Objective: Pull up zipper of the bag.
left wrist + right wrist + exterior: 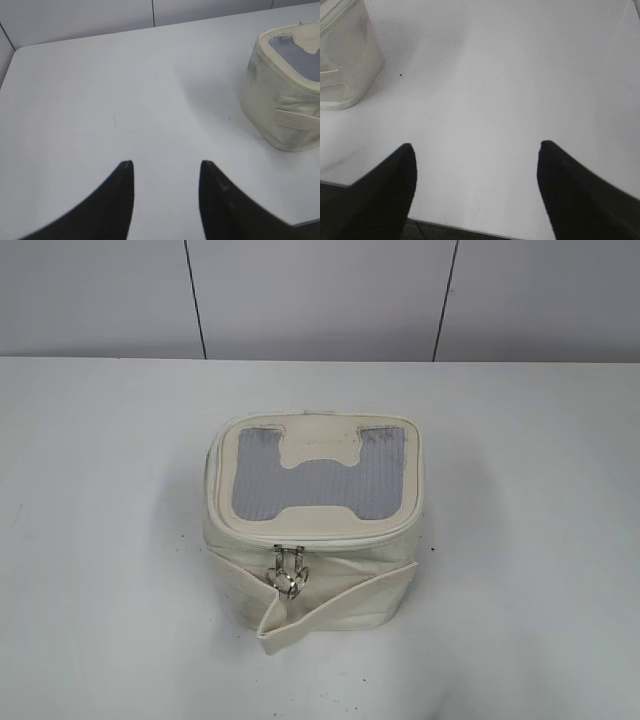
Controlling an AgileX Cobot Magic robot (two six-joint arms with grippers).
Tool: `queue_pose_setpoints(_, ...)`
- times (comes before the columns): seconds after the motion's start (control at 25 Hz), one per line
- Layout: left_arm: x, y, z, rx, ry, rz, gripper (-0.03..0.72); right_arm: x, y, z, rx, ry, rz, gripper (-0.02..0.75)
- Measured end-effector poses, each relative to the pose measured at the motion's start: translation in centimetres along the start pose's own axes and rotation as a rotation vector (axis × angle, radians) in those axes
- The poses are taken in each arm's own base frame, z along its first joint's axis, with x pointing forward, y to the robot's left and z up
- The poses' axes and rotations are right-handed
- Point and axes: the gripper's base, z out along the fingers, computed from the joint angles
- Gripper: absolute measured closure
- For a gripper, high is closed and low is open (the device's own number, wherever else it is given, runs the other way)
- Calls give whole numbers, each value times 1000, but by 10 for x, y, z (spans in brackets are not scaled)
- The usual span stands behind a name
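The bag (318,570) is a small boxy cream-white case standing at the middle of the table, with a grey mesh window (320,475) on its top. Its zipper track (340,537) runs around the lid rim, and silver pulls with a ring (287,572) hang at the front. A loose cream strap (330,608) droops across the front. Neither arm shows in the exterior view. My left gripper (166,165) is open and empty over bare table, with the bag (285,100) to its right. My right gripper (476,145) is open and empty, with the bag (342,60) at its far left.
The white table (100,540) runs to a pale panelled wall (320,295) at the back. The table's near edge (470,231) shows in the right wrist view, just under the fingers. The left wrist view shows the table's back left corner (20,50).
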Motion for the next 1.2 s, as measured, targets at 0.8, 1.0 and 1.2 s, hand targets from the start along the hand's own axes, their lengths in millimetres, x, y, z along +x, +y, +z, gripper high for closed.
queue_pose_setpoints(0.8, 1, -1, -1, -109, -9, -50, 388, 4, 1, -7, 87, -48, 42, 153)
queue_pose_setpoints(1.0, 1, -1, -1, -109, -9, -50, 395, 4, 1, -7, 87, -48, 42, 153)
queue_pose_setpoints(1.2, 1, -1, -1, -109, -9, -50, 410, 4, 1, -7, 87, -48, 42, 153)
